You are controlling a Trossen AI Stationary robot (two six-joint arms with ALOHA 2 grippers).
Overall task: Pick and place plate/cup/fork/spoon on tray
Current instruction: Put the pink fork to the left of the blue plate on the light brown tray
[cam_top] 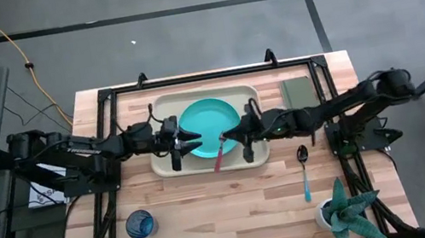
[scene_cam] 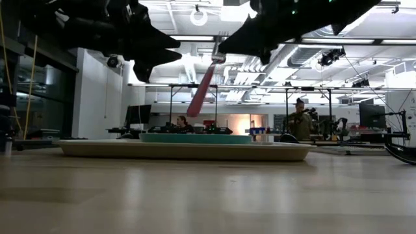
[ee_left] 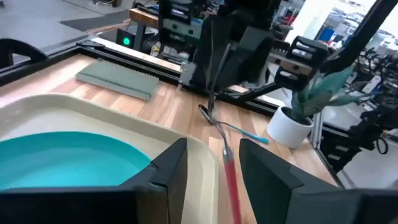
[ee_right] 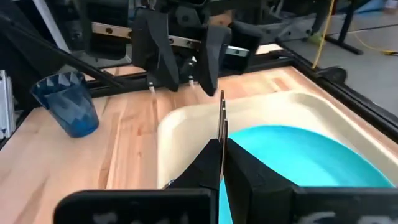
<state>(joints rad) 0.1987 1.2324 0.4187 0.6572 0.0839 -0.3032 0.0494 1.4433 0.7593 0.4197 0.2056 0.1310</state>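
Presently, no brand, label or writing can be read on any item. My right gripper (cam_top: 227, 138) reaches in from the right of the high view to frame centre, clenched on the fork (cam_top: 220, 154), whose metal end sits pinched between its fingers and whose red handle hangs tilted above the tray (cam_top: 160, 107). My left gripper (cam_top: 191, 142) stretches in from the left, fingers parted and holding nothing, just beside the fork over the plate (cam_top: 205, 116). Plate lies flat in the tray at centre. Cup (cam_top: 139, 224) stands on the table at lower left. Spoon (cam_top: 304, 174) lies on the wood at lower right, near a potted plant (cam_top: 345, 211). Grey-green pad (cam_top: 298, 92) sits right of the tray.
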